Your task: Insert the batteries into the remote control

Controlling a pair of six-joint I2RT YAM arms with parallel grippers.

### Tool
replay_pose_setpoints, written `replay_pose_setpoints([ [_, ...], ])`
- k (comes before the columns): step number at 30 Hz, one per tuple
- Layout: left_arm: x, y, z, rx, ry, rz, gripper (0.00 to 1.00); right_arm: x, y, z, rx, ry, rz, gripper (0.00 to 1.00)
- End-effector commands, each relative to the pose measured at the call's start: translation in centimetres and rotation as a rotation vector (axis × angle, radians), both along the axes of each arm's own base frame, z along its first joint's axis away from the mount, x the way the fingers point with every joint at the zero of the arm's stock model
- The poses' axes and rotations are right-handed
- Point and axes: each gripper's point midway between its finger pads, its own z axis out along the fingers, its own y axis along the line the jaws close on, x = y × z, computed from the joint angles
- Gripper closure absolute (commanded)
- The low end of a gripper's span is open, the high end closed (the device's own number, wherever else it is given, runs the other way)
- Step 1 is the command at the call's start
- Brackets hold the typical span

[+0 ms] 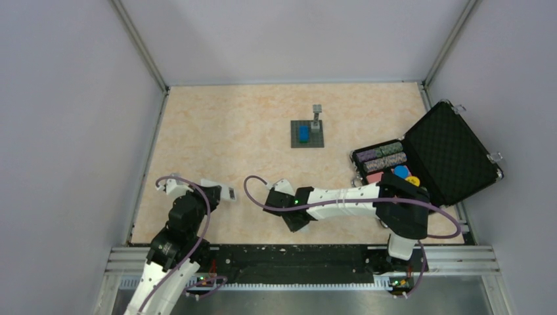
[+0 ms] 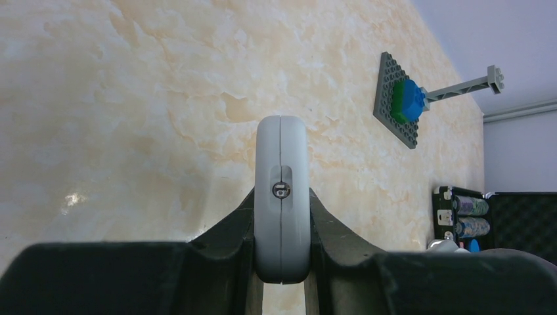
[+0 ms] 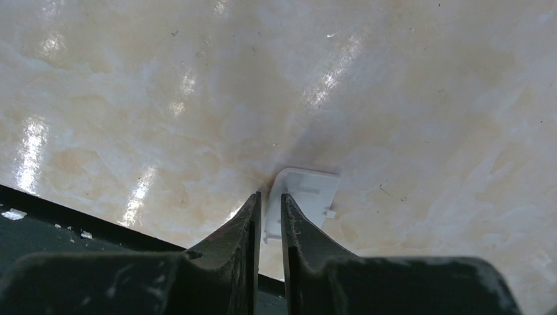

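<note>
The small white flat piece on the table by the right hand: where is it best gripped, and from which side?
Probably across its two opposite edges, straight down from above. The white piece lies flat on the table, so only its thin rim offers the right hand a hold.

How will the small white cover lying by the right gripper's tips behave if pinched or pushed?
The white cover looks thin and flat, so probably very light and hard to pinch from above. The tabletop is glossy, so a nudge from the right gripper would likely slide it, not tip it. Its small side tab may be fragile.
</note>
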Motion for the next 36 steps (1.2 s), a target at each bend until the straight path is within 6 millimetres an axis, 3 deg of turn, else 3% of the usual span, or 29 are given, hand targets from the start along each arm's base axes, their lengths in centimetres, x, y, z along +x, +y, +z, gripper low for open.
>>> replay_pose_setpoints([
  [1,0.2,0.4,2.2,-0.010,-0.062,0.021,1.00,-0.1,0.8,0.1,0.022,0.001,-0.023,0.84],
  [6,0.1,0.4,2.2,-0.011,-0.059,0.021,1.00,-0.5,0.6,-0.6,0.031,0.017,-0.040,0.86],
  [10,0.1,0.4,2.6,-0.014,-0.064,0.021,1.00,-0.4,0.3,-0.8,0.042,0.032,-0.063,1.00],
  [15,0.1,0.3,2.9,-0.023,-0.073,0.018,1.00,0.0,-0.1,-0.5,0.091,0.040,-0.086,1.00],
  [20,0.4,-0.5,3.6,-0.051,-0.100,-0.015,1.00,1.8,1.0,2.1,0.208,-0.014,-0.100,1.00],
  [25,0.9,-1.8,5.5,-0.114,-0.155,-0.063,1.00,5.4,2.8,8.9,0.443,-0.067,-0.150,1.00],
  [30,1.6,-2.9,9.3,-0.238,-0.222,-0.073,1.00,9.3,4.2,18.7,0.715,-0.130,-0.190,1.00],
  [36,2.3,-4.9,14.1,-0.490,-0.339,-0.122,1.00,10.5,6.6,29.0,1.098,-0.045,-0.226,1.00],
])
